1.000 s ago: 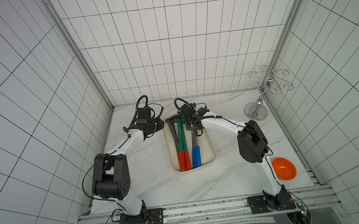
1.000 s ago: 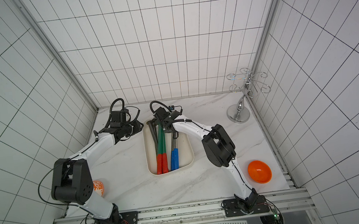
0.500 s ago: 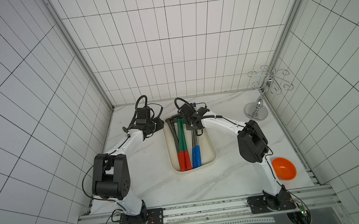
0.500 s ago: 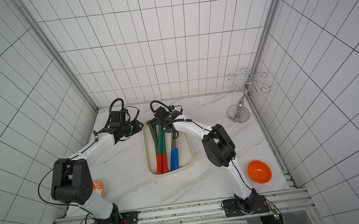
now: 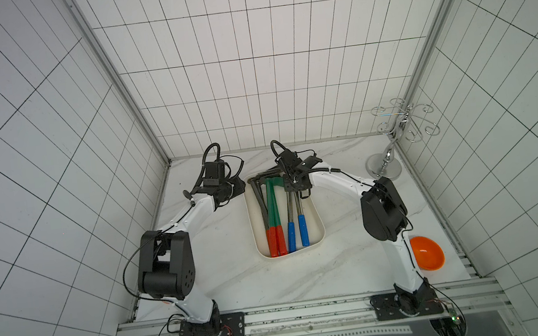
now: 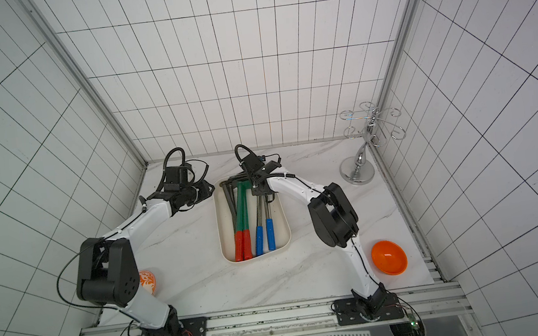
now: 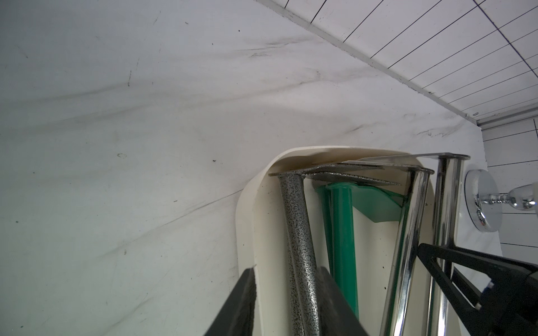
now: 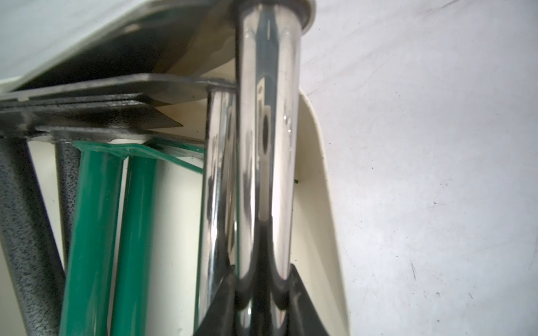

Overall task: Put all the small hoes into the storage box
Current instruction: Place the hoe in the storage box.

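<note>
Right claw point(image 8: 259, 299) is clamped tight on the chrome shaft of the small hoe point(image 8: 267, 131); the shaft runs straight out between its fingers. In a top view that claw point(image 5: 295, 190) sits over the far half of the storage box point(image 5: 312, 212). The hoe's blue grip point(image 5: 303, 229) is behind the claw, inside the box near the wall on that side. Ahead of the claw tips, the hoe's head plate sits over the box's end rim, on top of the other heads. Just beside the claw's held shaft is a second chrome hoe point(image 8: 218, 174). Past that are two green-shafted hoes point(image 8: 93, 232), all lengthwise in the box. Left claw point(image 7: 288, 302) is part-way open and shows no clear grip. One finger point(image 7: 241, 305) is outside the box wall and the other is inside, with the speckled grey hoe point(image 7: 294, 221) running between them. That hoe lies along the box wall nearest this claw, with its head at the same far end. Orange bowl point(image 5: 426, 254) is on the tabletop point(image 5: 231, 271), well apart from the right claw, back by that arm's base. Chrome rack stand point(image 5: 384, 165) is off to the right claw's outer side, near the corner.
</note>
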Tool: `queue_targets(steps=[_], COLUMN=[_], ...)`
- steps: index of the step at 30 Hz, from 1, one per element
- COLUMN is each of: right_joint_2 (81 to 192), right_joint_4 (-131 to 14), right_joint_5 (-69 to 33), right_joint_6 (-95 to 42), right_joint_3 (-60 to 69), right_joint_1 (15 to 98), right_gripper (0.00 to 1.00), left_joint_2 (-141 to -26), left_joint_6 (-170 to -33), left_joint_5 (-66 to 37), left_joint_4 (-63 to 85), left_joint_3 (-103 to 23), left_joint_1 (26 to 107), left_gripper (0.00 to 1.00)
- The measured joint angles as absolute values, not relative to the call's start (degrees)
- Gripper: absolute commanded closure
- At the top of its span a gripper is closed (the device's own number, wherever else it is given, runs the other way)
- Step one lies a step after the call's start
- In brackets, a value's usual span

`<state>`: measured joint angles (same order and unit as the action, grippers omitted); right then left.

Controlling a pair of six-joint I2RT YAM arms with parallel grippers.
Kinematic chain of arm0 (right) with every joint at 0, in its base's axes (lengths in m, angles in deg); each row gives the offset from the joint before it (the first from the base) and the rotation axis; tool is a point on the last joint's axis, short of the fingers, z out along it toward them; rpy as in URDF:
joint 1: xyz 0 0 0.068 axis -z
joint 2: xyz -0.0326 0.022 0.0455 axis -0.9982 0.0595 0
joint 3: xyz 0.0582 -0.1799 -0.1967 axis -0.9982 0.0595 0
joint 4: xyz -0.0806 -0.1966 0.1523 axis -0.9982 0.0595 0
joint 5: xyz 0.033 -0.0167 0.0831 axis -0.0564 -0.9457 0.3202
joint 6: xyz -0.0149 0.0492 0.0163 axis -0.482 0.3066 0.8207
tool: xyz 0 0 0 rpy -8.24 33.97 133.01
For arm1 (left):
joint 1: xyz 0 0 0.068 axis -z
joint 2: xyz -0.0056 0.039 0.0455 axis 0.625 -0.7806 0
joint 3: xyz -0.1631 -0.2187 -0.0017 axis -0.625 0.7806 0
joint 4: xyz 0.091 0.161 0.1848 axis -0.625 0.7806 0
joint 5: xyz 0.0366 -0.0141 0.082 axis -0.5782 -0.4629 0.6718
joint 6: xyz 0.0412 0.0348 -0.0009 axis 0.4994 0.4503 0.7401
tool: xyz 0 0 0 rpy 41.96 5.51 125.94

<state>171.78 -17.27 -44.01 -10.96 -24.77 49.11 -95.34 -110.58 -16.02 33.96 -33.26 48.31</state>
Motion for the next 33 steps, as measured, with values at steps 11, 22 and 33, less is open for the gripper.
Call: queue_targets(steps=[11, 22, 33], right_joint_2=[171.1, 166.8, 162.7], right_joint_4=[-19.1, -18.7, -17.2], right_joint_5=[-43.1, -43.6, -44.3], right_joint_6=[-11.2, -12.2, -14.7], right_joint_3=[-22.5, -22.5, -21.8], right_joint_1=[49.9, 50.5, 53.0], right_gripper=[0.64, 0.58, 0.55], left_joint_2=[-95.3, -95.0, -92.0], left_joint_6=[-110.3, -110.2, -109.7], left_joint_5=[-16.0, -15.9, -15.1], left_joint_4=[34.0, 34.7, 35.7], left_joint_3=[-33.3, -33.3, -33.3], left_joint_1=[48.3, 48.2, 48.0], left_gripper=[0.62, 0.60, 0.58])
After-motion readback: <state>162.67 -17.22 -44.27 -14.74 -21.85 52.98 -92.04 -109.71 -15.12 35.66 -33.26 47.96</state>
